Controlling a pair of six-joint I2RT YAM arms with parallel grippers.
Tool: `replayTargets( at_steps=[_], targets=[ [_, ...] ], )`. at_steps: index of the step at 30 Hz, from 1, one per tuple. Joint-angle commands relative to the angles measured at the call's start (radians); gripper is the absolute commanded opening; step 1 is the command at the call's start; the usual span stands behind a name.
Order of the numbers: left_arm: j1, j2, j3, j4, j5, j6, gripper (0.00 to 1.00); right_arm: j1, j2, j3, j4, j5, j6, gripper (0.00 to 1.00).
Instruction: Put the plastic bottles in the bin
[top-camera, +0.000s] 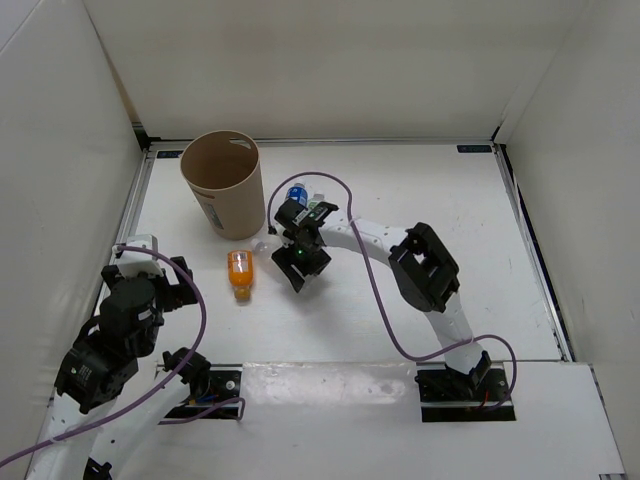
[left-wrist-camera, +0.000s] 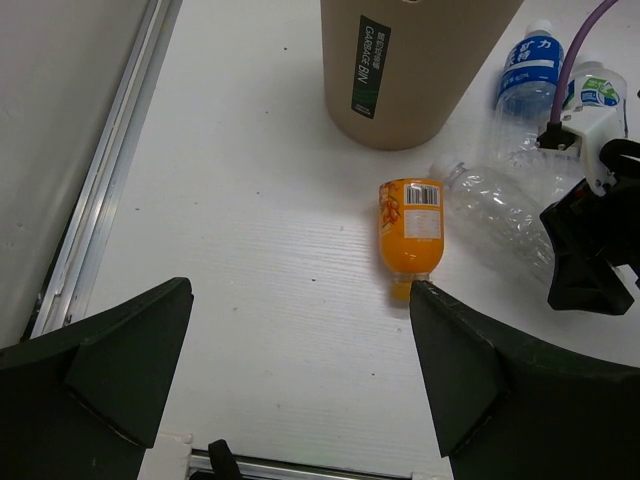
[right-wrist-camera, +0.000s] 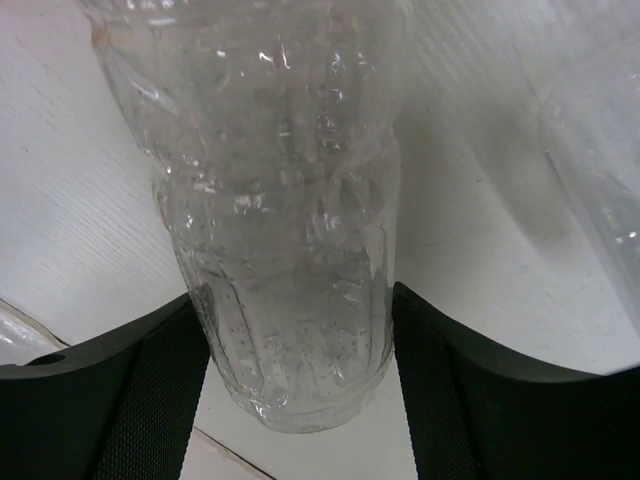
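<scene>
The tan bin (top-camera: 222, 185) stands upright at the back left; it also shows in the left wrist view (left-wrist-camera: 410, 70). The short orange bottle (top-camera: 240, 273) lies in front of it (left-wrist-camera: 411, 225). My right gripper (top-camera: 298, 262) is closing around the plain clear bottle (right-wrist-camera: 290, 250), which lies on the table to the right of the orange one (left-wrist-camera: 500, 215); both fingers touch its sides near its base. The blue-label bottle (left-wrist-camera: 527, 75) and the white-green-label bottle (left-wrist-camera: 598, 90) stand just behind it. My left gripper (left-wrist-camera: 300, 290) is open and empty, high above the table, to the left of the orange bottle.
White walls enclose the table on the left, back and right. A metal rail (left-wrist-camera: 110, 170) runs along the left edge. A purple cable (top-camera: 350, 215) loops over the right arm above the table.
</scene>
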Motion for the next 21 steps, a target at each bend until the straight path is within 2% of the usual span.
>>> replayTargets(
  at_steps=[1,10,13,21],
  targets=[
    [0.004,0.016,-0.008,0.016,-0.002,0.007,1.0,0.008,0.003,-0.012,0.027,-0.026,0.009,0.72],
    [0.004,0.015,-0.009,0.011,-0.005,0.008,1.0,0.029,-0.054,-0.078,0.017,0.001,0.016,0.47],
    [0.003,0.008,-0.009,0.011,-0.005,0.005,1.0,0.055,-0.117,-0.107,0.024,0.047,0.018,0.46],
    [0.004,0.002,-0.008,0.008,-0.01,0.005,1.0,0.094,-0.382,-0.248,0.073,0.184,0.033,0.32]
  ],
)
